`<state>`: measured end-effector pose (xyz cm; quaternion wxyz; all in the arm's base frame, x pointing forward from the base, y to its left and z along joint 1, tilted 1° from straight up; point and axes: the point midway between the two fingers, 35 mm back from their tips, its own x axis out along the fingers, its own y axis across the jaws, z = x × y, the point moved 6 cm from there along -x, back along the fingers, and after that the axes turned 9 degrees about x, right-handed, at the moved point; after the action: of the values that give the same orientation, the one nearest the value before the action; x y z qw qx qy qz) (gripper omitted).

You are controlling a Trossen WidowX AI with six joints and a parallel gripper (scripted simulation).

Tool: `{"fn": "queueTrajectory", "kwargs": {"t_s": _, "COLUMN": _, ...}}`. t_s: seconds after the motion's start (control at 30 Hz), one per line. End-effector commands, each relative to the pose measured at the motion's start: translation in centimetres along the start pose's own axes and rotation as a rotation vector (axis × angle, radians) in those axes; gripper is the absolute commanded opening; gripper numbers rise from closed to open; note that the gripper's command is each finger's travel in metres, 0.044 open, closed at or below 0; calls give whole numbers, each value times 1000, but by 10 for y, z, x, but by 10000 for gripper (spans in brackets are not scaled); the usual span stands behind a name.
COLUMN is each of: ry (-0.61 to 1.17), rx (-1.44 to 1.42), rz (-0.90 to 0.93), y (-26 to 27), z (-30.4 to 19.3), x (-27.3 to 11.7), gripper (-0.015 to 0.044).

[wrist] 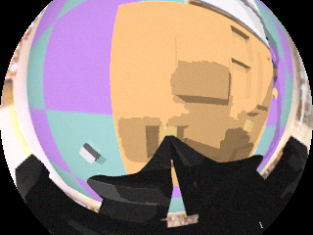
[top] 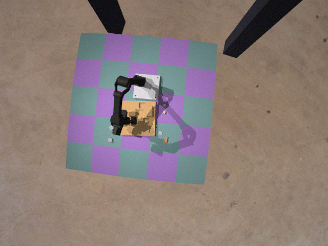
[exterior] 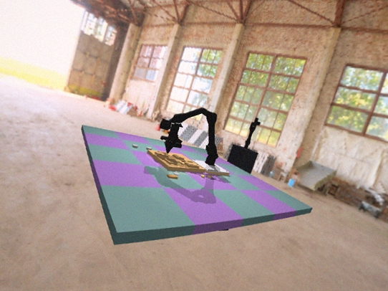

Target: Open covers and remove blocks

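Observation:
The tan puzzle board (top: 132,104) (wrist: 142,59) (exterior: 183,169) lies flat with several recesses. Shadow covers part of it, so I cannot tell how each cover stands. My gripper (wrist: 168,139) (exterior: 168,152) is shut and empty, low over the board near its left side. A pale yellow piece (wrist: 168,131) shows just ahead of the fingertips, beside a dark recess (wrist: 153,141). A grey block (top: 110,140) (exterior: 134,146) and another grey block (top: 111,127) lie left of the board. A third grey block (top: 160,132), an orange block (top: 165,139) (exterior: 172,176) and a yellow block (top: 164,112) lie right of it.
The white base plate (top: 140,92) (exterior: 220,171) sits against the board's rear side and carries the arm. A small dark yellow block (top: 164,105) lies in shadow near the board's right rear corner. The arm hides part of the board's left edge.

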<state>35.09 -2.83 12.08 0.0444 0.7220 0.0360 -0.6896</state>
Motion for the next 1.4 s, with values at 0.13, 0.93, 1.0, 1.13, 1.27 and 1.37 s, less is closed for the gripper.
{"fn": "queueTrajectory", "kwargs": {"t_s": 0.13, "ry": 2, "rx": -3, "rz": -3, "y": 0, "z": 0, "x": 0, "gripper": 0}}
{"fn": "queueTrajectory", "kwargs": {"t_s": 0.93, "ry": 2, "rx": -3, "rz": -3, "y": 1, "z": 0, "x": -47, "gripper": 144}}
{"fn": "queueTrajectory", "kwargs": {"t_s": 1.0, "ry": 2, "rx": -3, "rz": -3, "y": 1, "z": 0, "x": -50, "gripper": 144}}
{"fn": "queueTrajectory", "kwargs": {"t_s": 1.13, "ry": 2, "rx": -3, "rz": -3, "y": 1, "z": 0, "x": -48, "gripper": 144}}
{"fn": "queueTrajectory", "kwargs": {"t_s": 1.27, "ry": 2, "rx": -3, "rz": -3, "y": 0, "z": -1, "x": -39, "gripper": 144}}
{"fn": "queueTrajectory", "kwargs": {"t_s": 1.37, "ry": 2, "rx": -3, "rz": -3, "y": 0, "z": -1, "x": -31, "gripper": 144}}
